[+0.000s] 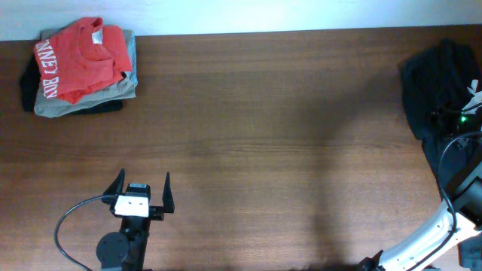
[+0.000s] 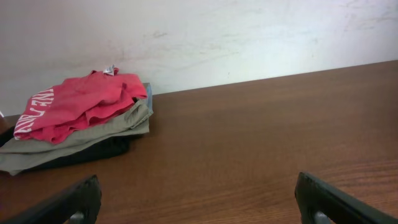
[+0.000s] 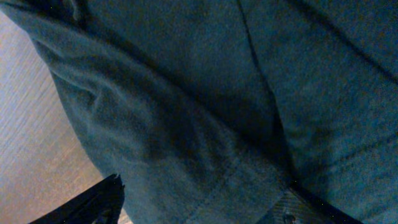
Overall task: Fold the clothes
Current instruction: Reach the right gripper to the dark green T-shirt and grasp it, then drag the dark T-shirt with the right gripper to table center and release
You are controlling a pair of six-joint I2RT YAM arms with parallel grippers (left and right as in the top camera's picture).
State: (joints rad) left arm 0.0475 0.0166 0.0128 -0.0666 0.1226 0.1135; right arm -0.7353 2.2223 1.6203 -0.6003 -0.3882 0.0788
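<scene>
The dark T-shirt (image 1: 437, 83) lies crumpled in a heap at the far right of the brown table (image 1: 263, 150). No lettering shows on it. My right gripper (image 1: 461, 119) is over this heap. In the right wrist view its fingers (image 3: 202, 208) are spread wide, and the dark fabric (image 3: 217, 93) fills the space between and beyond them. My left gripper (image 1: 143, 188) is open and empty near the front left of the table, far from the shirt. Its two fingertips show at the bottom of the left wrist view (image 2: 199, 205), above bare wood.
A pile of folded garments sits at the back left corner: a red shirt with white letters (image 1: 79, 60) (image 2: 74, 106) on top of a grey-olive one (image 1: 90, 102) (image 2: 93, 134), with a black layer beneath. A pale wall (image 2: 249, 37) runs behind the table.
</scene>
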